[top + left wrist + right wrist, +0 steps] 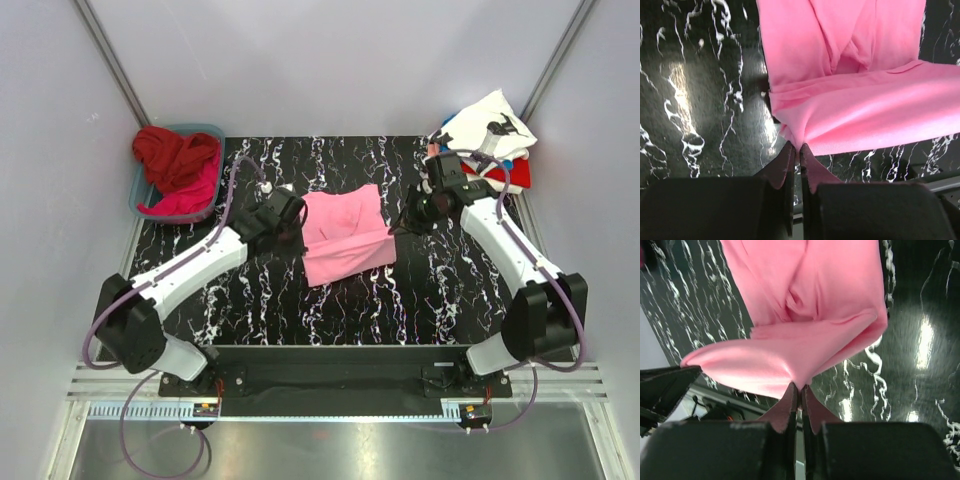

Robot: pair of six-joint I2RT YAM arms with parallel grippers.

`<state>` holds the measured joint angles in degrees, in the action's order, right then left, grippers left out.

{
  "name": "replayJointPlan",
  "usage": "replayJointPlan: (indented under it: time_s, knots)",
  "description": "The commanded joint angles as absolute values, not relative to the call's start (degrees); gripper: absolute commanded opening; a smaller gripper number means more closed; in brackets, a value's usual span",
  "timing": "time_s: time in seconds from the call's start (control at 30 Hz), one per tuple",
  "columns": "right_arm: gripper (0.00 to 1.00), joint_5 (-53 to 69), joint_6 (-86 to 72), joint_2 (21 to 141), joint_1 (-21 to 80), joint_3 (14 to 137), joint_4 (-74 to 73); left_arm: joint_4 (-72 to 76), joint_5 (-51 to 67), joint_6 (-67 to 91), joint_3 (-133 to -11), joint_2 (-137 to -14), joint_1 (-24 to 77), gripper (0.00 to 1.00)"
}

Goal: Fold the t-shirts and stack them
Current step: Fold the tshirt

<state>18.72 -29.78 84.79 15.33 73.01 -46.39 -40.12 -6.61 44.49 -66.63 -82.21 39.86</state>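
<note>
Left wrist view: the left gripper (pixel 799 150) is pinched nearly shut on the left end of the pink shirt (pixel 855 100), with cloth nipped between its tips. The right gripper (pixel 800 389) is likewise closed tight on the right end. Between them the near fold appears lifted and sagging, while the far part lies on the table (pixel 250 300) at centre.

Judgement: the shirt is light, limp and not fragile. Thin cloth may slip from a shallow pinch, so take it at the hem or corners, through both layers, and keep the edge taut.

At 10 o'clock a basket (pixel 133 190) holds crumpled red shirts (pixel 175 155). At 2 o'clock sits a pile of shirts (pixel 490 130), a white printed one on top.
</note>
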Motion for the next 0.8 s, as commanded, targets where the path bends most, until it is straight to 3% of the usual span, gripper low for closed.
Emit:
replayJointPlan:
  time_s: [0.0,0.17,0.23,0.27,0.3,0.37,0.4,0.43,0.5,0.63,0.77]
  knots:
    - [0.0,16.1,-27.6,89.9,13.5,81.6,-47.5,-42.0,-4.1,39.0,-73.2,-84.6,36.2,0.05]
    - [0.0,16.3,-30.1,106.5,12.1,98.7,-46.8,-45.0,-0.9,32.8,-87.3,-97.5,27.3,0.06]
    - [0.0,16.5,-31.3,113.6,12.1,111.5,-47.4,-45.2,-0.2,30.6,-94.9,-105.9,24.7,0.17]
    - [0.28,14.7,-32.0,117.8,11.8,117.2,-51.3,-44.7,4.4,29.3,-97.6,-109.2,22.7,0.3]
    - [0.56,15.9,-31.6,126.3,11.7,122.6,-52.4,-44.7,5.5,28.2,-100.8,-116.2,21.6,0.62]
    - [0.89,18.1,-30.7,137.6,11.6,139.0,-59.6,-50.4,7.2,28.2,-110.6,-123.2,19.2,0.9]
    - [0.93,18.0,-29.6,140.1,11.6,143.7,-62.2,-51.1,8.8,28.1,-112.5,-126.7,18.6,0.99]
    - [0.94,17.6,-29.1,141.4,11.6,148.3,-63.5,-49.7,9.2,28.4,-112.0,-126.8,18.2,0.99]
    - [0.95,16.8,-28.7,137.7,11.6,143.6,-60.0,-44.6,9.3,28.8,-106.4,-123.4,17.9,0.99]
    - [0.99,15.6,-29.5,123.1,10.8,113.4,-42.3,-40.0,8.8,30.0,-98.5,-116.4,17.8,0.99]
    - [0.99,16.3,-29.3,116.0,9.3,102.0,-37.7,-38.5,7.2,30.4,-92.4,-111.3,17.9,0.99]
